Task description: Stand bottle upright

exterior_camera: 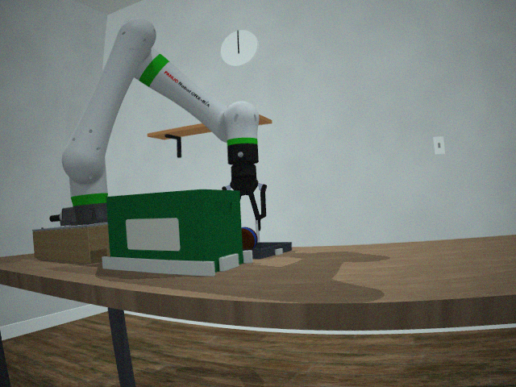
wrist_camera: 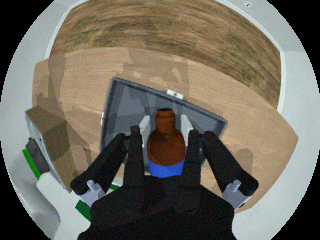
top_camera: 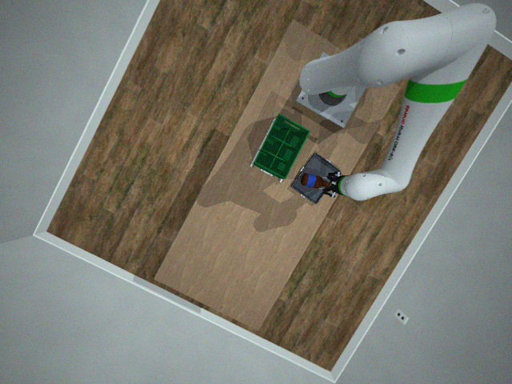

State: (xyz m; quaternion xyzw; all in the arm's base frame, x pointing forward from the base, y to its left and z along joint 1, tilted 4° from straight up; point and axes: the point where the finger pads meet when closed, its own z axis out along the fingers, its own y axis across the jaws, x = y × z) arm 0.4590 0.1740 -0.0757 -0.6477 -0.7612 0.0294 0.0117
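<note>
The arm (top_camera: pixel 418 124) (exterior_camera: pixel 183 89) bears "FANUC" in red and "Robot CRX-5iA" in black.
</note>
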